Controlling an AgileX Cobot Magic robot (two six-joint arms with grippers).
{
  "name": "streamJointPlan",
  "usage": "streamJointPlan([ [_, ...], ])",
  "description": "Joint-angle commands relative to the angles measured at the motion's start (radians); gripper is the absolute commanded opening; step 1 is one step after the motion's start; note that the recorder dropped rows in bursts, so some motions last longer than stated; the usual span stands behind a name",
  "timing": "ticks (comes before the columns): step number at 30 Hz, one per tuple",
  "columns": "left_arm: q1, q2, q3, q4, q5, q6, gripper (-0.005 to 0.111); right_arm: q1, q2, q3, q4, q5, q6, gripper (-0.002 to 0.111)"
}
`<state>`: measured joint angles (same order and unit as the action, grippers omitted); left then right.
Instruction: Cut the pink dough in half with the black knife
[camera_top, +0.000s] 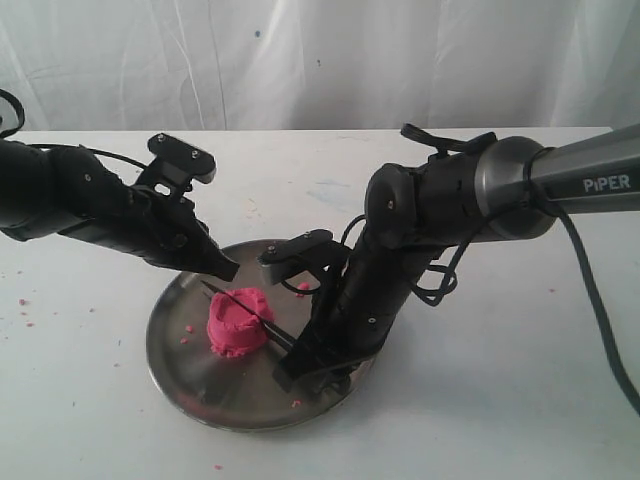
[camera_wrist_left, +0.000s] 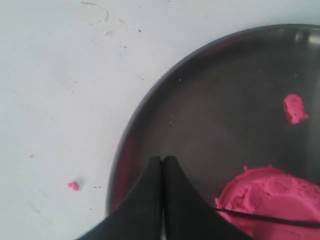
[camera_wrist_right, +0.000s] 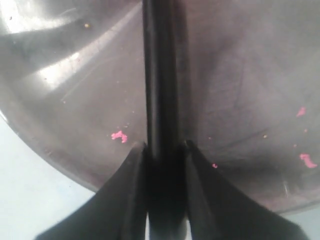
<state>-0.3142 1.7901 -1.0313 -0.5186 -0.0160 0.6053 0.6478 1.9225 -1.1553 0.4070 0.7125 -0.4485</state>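
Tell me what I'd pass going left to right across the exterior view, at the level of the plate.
Left tool, shut and empty, then the pink dough with the black knife across it, then the right tool gripping the knife handle, all over the steel plate.

Light: soft, even and bright over the white surface (camera_top: 500, 400).
Shadows: faint.
Glare: pale streaks on the steel plate (camera_wrist_right: 60, 65) in the right wrist view.
Blur: both wrist views are soft, the nearest dark parts most.
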Motion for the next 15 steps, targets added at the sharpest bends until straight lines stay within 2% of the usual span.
streamJointPlan([
  [1,-0.007,0.014,0.006,-0.008,0.076,-0.003,0.000,0.000,-0.003,-0.007,0.003,-0.011,-0.008,0.000],
  [15,-0.007,0.111,0.006,-0.008,0.071,-0.003,0.000,0.000,-0.003,-0.007,0.003,-0.011,-0.008,0.000],
])
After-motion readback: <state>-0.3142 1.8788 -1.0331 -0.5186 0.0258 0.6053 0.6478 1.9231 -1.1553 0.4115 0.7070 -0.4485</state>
